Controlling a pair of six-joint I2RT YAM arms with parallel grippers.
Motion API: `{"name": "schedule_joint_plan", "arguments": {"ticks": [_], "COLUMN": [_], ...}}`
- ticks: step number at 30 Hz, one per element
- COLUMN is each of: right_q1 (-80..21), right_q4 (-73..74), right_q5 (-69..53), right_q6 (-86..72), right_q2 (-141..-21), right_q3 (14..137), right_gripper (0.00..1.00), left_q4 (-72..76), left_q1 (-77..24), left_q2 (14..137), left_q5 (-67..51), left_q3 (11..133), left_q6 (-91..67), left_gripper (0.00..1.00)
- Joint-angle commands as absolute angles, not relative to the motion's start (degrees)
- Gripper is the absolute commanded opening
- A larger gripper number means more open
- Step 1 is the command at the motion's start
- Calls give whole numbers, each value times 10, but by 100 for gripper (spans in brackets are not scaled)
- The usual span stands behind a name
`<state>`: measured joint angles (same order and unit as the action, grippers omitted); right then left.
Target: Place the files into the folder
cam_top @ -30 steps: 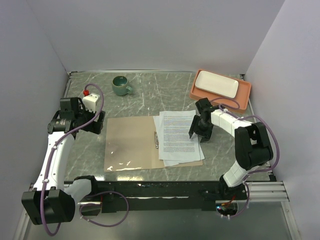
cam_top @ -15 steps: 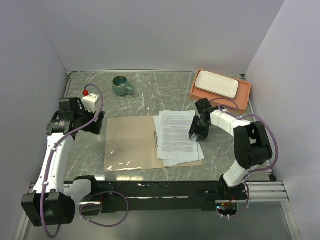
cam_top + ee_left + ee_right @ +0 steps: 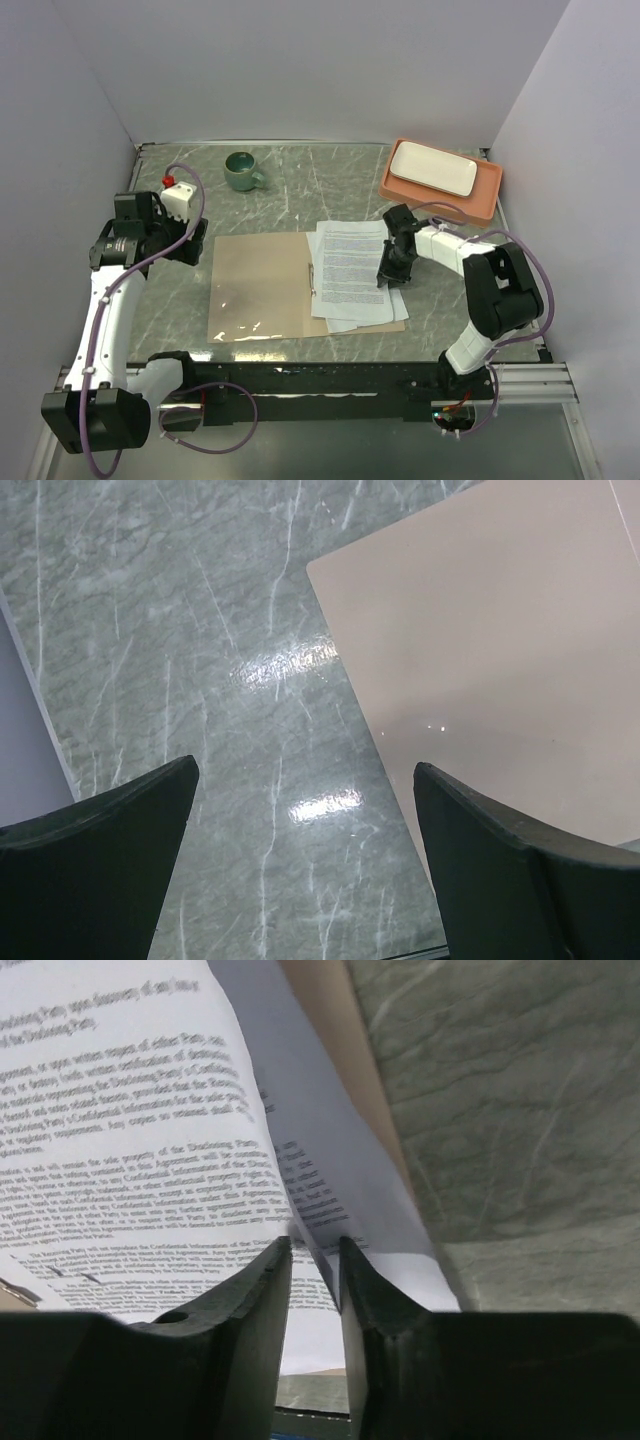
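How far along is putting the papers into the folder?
Done: the folder lies open, with the papers on its right half, fanned untidily. In hand: the right claw pinches their right edge. To do: squaring them and closing the folder. The left claw hangs open.

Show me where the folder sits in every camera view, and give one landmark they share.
Top external: the folder lies open mid-picture, with the files on its right half.
Left wrist: its tan corner fills the upper right.
Right wrist: a thin tan strip at top, between the files and the marble.
Shared landmark: the green marble tabletop.
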<state>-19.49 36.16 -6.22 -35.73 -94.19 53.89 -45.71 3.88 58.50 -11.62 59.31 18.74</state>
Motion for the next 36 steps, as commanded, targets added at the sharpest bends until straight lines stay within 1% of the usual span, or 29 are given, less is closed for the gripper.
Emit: {"name": "schedule_joint_plan", "arguments": {"ticks": [1,3,4,11,17,25,29,32,34,36], "right_q1": [-223,-235,-238,-265,-278,-304,-330,-357,-370,-385], "right_q4": [348,348,350,376,421,474,509,557,570,570], "right_q5": [-45,-42,-41,-33,-32,-37,-45,-13,12,11], "right_q6": [-370,-375,-377,-382,-378,-362,-352,-346,-342,-338], "right_q2": [-930,-923,-914,-850,-799,-783,-790,-801,-797,-788], "right_q3": [528,526,525,540,594,686,755,811,830,847], "right_gripper": [23,12,0,0,0,0,0,0,0,0], "left_q4": [-461,-460,-460,-453,-447,-447,-448,-449,-448,-449], "left_q1": [37,37,37,37,37,37,37,38,37,37], "left_q2": [578,580,579,579,577,574,572,571,570,570], "left_q5": [-120,-120,-120,-115,-115,-117,-118,-120,-120,-120], "left_q3": [621,619,616,608,601,596,593,592,592,592], "left_q6": [186,187,186,188,186,185,182,182,182,184], "left_gripper": [96,96,96,96,96,96,96,96,96,96]}}
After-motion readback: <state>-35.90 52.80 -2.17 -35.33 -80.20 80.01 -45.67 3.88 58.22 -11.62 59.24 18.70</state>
